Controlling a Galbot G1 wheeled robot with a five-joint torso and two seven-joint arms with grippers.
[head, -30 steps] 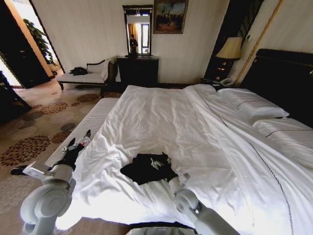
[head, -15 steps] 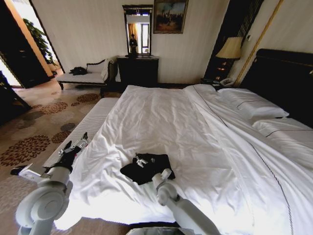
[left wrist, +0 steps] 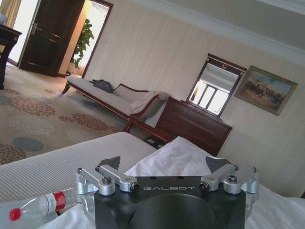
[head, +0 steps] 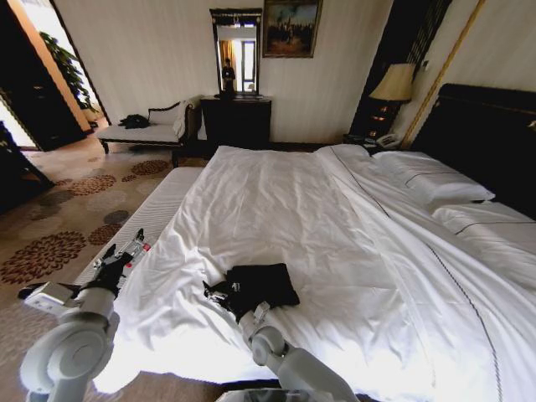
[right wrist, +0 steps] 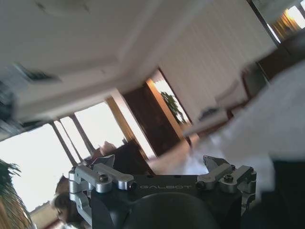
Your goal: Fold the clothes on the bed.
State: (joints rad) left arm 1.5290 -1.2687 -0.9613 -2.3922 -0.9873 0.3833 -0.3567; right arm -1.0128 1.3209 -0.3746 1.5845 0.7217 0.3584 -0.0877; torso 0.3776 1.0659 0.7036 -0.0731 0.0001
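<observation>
The clothes [head: 261, 283], a black T-shirt, lie as a compact dark shape near the front edge of the bed [head: 276, 201], with no lettering showing. My right gripper [head: 219, 293] is at the shirt's left edge. In the right wrist view this right gripper [right wrist: 162, 162] is open with nothing between its fingers. Off the bed's left side, my left gripper [head: 113, 264] hovers over the ribbed white bench. The left wrist view shows the left gripper [left wrist: 164, 164] wide open and empty.
A plastic bottle [left wrist: 40, 205] with a red label lies on the ribbed bench [head: 159, 209] beside the bed. Pillows [head: 427, 180] and a dark headboard are at the right. A chaise [head: 142, 130], a dark dresser [head: 237, 121] and a lamp [head: 394, 84] stand along the far wall.
My right arm has swept left across the shirt, from its right side to its left edge. The white lettering is now hidden and the shirt looks flatter. The left arm sank slightly.
</observation>
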